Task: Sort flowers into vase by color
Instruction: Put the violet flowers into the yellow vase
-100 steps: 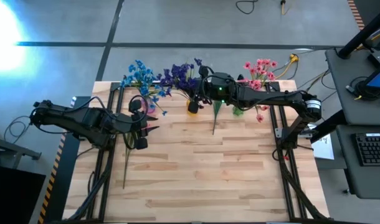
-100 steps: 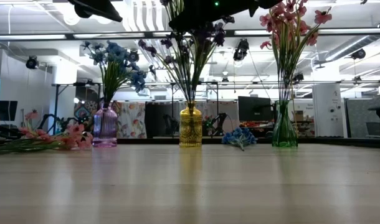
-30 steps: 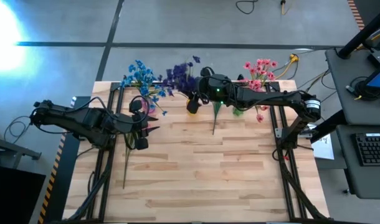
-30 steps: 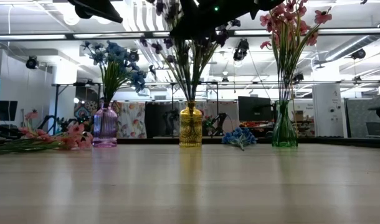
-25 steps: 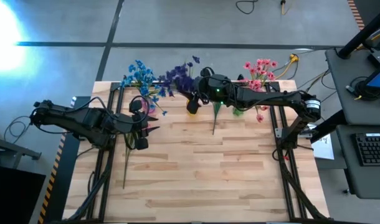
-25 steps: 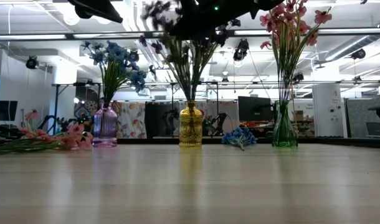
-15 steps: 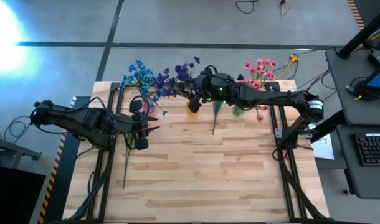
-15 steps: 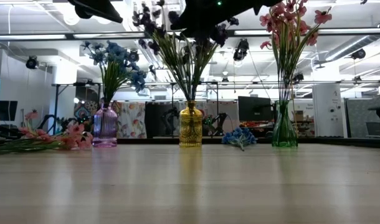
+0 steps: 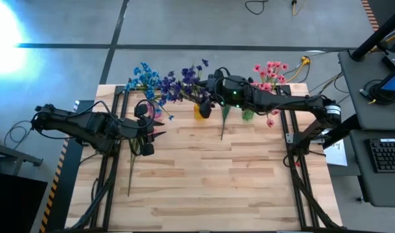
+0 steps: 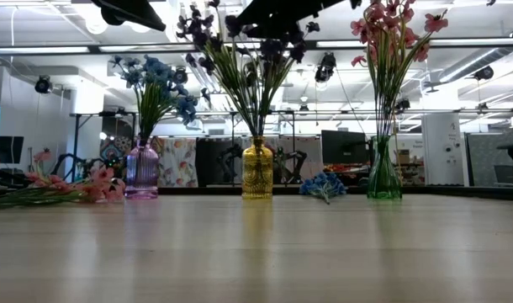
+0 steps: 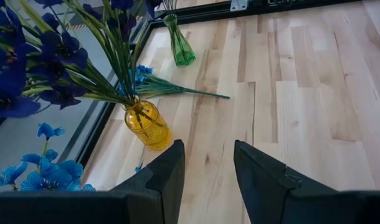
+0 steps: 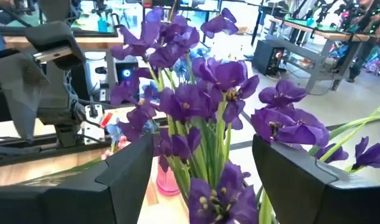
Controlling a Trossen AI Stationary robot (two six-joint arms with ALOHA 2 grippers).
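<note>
Dark purple flowers [image 9: 181, 83] stand with their stems in a yellow vase [image 10: 257, 170] at the far middle of the table. My right gripper [image 9: 207, 96] hovers level at blossom height, open, with purple blossoms [image 12: 202, 106] between its spread fingers; I cannot tell whether they touch. Blue flowers [image 10: 156, 80] stand in a pink-violet vase [image 10: 141, 171], pink flowers [image 10: 395, 25] in a green vase [image 10: 383, 177]. A blue sprig [image 11: 146, 81] lies flat by the yellow vase. A pink sprig [image 10: 63, 189] lies at the table's left. My left gripper [image 9: 147, 139] waits open above it.
The three vases stand in a row along the table's far edge. The pink sprig's long stem [image 9: 131, 171] runs toward the near edge below my left gripper. The near half of the wooden table [image 9: 210, 188] is bare boards.
My right gripper has drawn back a little toward the table's right edge. The purple bunch, gathered close at the gripper a second ago, has fanned out and swung toward the left, with its stems still in the yellow vase.
</note>
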